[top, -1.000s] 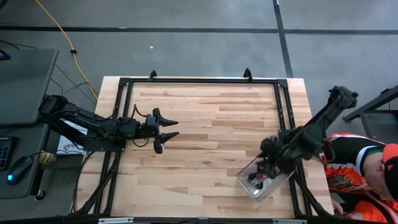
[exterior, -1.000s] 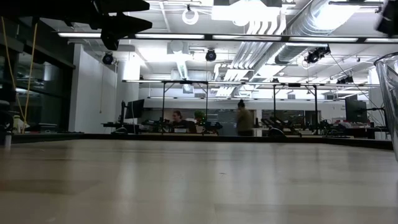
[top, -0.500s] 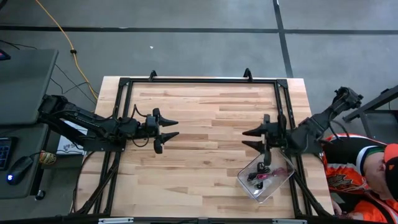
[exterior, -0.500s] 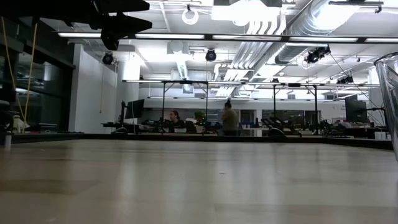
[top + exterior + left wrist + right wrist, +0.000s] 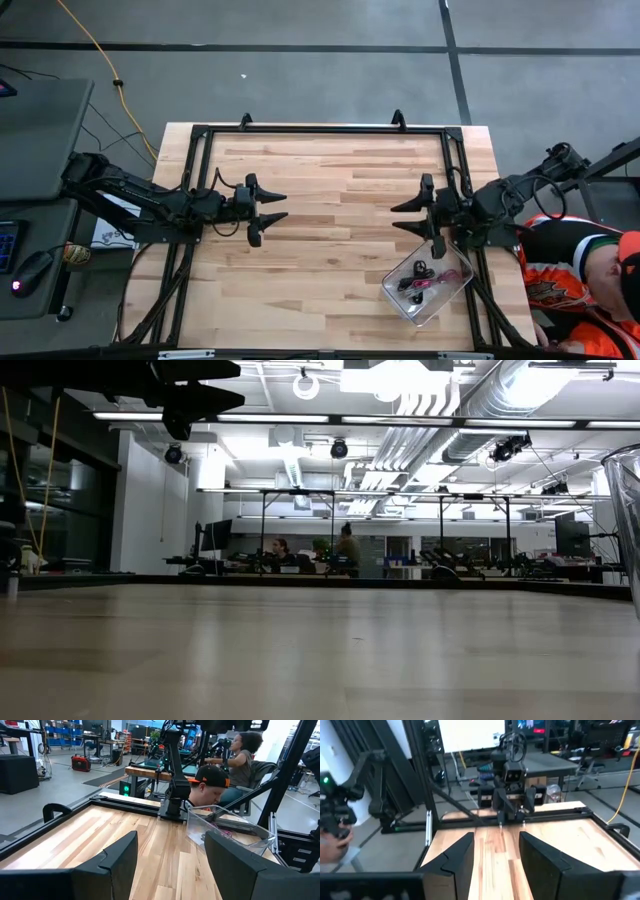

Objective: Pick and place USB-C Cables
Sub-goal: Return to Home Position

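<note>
**Q:** Where do the two arms stand, seen from above?

**A:** The left gripper (image 5: 284, 206) hangs over the wooden tabletop (image 5: 330, 160) at 9 o'clock. Its fingers are about half open and point toward 3 o'clock. The right gripper (image 5: 396, 217) sits opposite at 3 o'clock, also part open, pointing toward 9 o'clock. Neither holds anything, and the two face each other well apart.

**Q:** And the task's things?

**A:** The USB-C cables (image 5: 418, 279) lie inside the transparent bin (image 5: 425, 310). The bin stands on the tabletop at about 5 o'clock, just beside the right gripper on that gripper's own 5 o'clock side. A pinkish-red bundle (image 5: 424, 285) and a black bundle (image 5: 420, 267) can be told apart. The rest cannot be separated from this height.

**Q:** What do the other views add?

**A:** The left wrist view shows the bin's clear walls, upright on the planks, with a person in a black cap (image 5: 212, 774) behind it. The low view catches only one bin wall, at the picture's 3 o'clock edge. The right wrist view looks between its own part-open fingers (image 5: 456, 854) at the left arm across the tabletop.

**Q:** Is any writing legible?

**A:** A person in an orange jersey (image 5: 585, 275) sits off the tabletop's 4 o'clock corner, and the jersey's print is too small to read. A yellow cord (image 5: 100, 50) crosses the floor beyond 10 o'clock.
</note>
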Robot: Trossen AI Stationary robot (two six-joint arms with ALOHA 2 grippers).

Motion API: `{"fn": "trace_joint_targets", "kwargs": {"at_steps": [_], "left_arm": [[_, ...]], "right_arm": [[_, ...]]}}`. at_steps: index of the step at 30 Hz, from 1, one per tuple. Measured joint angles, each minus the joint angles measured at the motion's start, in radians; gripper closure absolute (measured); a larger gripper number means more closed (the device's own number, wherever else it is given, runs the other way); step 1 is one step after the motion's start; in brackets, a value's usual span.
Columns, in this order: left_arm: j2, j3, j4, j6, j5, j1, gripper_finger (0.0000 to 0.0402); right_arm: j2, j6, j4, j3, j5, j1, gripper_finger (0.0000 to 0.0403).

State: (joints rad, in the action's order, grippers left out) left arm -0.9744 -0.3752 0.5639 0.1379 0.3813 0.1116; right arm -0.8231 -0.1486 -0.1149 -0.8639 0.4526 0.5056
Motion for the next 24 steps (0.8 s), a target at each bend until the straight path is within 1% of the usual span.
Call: {"fn": "trace_joint_targets", "kwargs": {"at_steps": [5,9,13,17,20,22,24], "left_arm": [[0.0,0.0,-0.002,0.0,0.0,0.0,0.019],[0.0,0.0,-0.002,0.0,0.0,0.0,0.019],[0.0,0.0,0.0,0.0,0.0,0.0,0.019],[0.0,0.0,-0.002,0.0,0.0,0.0,0.019],[0.0,0.0,0.0,0.0,0.0,0.0,0.019],[0.0,0.0,0.0,0.0,0.0,0.0,0.019],[0.0,0.0,0.0,0.0,0.0,0.0,0.019]], "right_arm": [[0.039,0.026,-0.089,0.004,-0.014,0.001,0.0256],[0.057,0.089,-0.056,0.042,0.042,-0.017,0.0256],[0.088,0.123,-0.047,0.084,0.044,-0.057,0.0256],[0.146,0.129,0.05,0.163,0.044,-0.106,0.0256],[0.181,0.153,0.132,0.23,0.043,-0.169,0.0256],[0.198,0.169,0.169,0.27,0.016,-0.218,0.0256],[0.214,0.175,0.196,0.301,-0.04,-0.271,0.0256]]}}
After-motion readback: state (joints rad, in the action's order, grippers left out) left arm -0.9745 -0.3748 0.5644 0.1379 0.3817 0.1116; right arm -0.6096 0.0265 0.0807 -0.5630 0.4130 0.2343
